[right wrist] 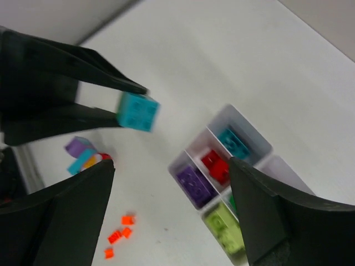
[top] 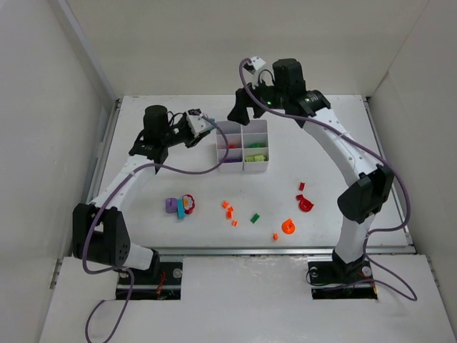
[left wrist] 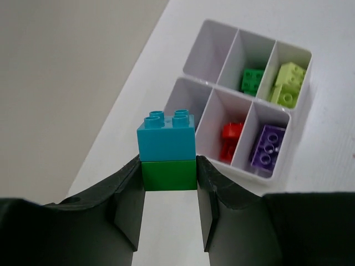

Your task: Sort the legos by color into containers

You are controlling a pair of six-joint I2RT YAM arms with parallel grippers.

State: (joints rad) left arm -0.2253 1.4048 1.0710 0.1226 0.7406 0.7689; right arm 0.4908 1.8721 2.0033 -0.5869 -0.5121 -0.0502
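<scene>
My left gripper (left wrist: 169,176) is shut on a dark green brick (left wrist: 169,175) with a teal brick (left wrist: 166,136) stacked on top. It holds them above the table just left of the white six-compartment tray (left wrist: 219,87). The top view shows this gripper (top: 205,121) beside the tray (top: 243,131). The tray holds dark green (left wrist: 252,80), lime (left wrist: 287,83), red (left wrist: 230,141) and purple (left wrist: 267,147) bricks. A teal brick (right wrist: 236,143) shows in it in the right wrist view. My right gripper (right wrist: 172,162) is open and empty, high above the tray's far end (top: 250,108).
Loose pieces lie on the near table: a purple, teal and red cluster (top: 180,206), small orange bits (top: 228,209), a dark green brick (top: 254,218), an orange round piece (top: 288,227) and red pieces (top: 305,204). White walls enclose the table on three sides.
</scene>
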